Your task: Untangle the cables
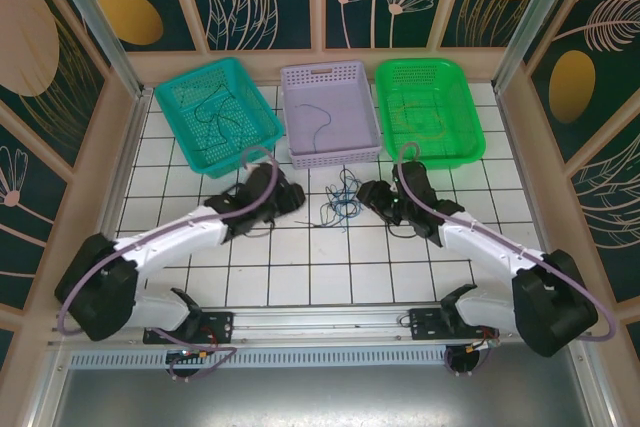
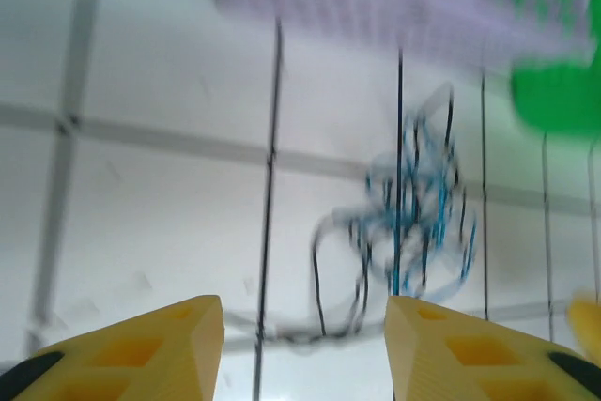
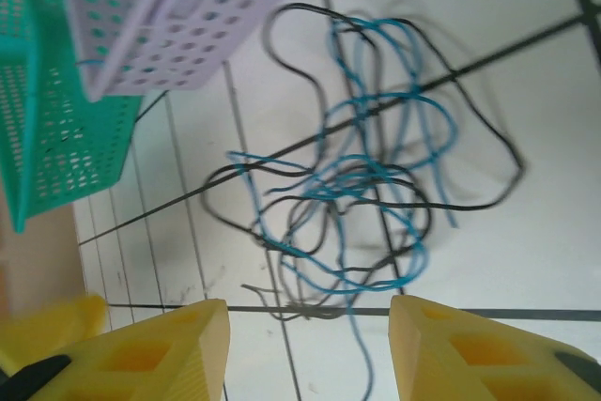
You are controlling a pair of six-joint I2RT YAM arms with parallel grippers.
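White tabletop [image 1: 300, 277] with a dark square grid, enclosed by walls with a botanical pattern. Three perforated plastic baskets stand in a row along the far edge: a teal rectangular basket [image 1: 185, 137] on the left, a lilac rectangular basket [image 1: 320, 71] in the middle and a bright green rectangular basket [image 1: 474, 137] on the right.

1. Cables. The tangle of thin blue and black cables [image 1: 340, 202] lies on the bare tabletop, just in front of the lilac basket and between the two arms. The right wrist view shows the cables [image 3: 347, 194] as overlapping loops, with black strands looping widest around a denser blue core. The left wrist view is motion-blurred; the cables [image 2: 413, 213] appear ahead and to the right of the fingers.

2. Left gripper [image 1: 295, 197]. It is positioned near the left side of the tangle. Its yellow fingers [image 2: 150, 349] stand apart, with nothing clamped.

3. Right gripper [image 1: 365, 192]. It is positioned near the right side of the tangle. Its yellow fingers [image 3: 460, 349] stand apart. One blue strand end trails into the gap and is not clamped.

4. Basket contents. A thin dark strand [image 1: 318, 133] lies on the lilac basket's floor. Further thin strands lie in the teal and green baskets.
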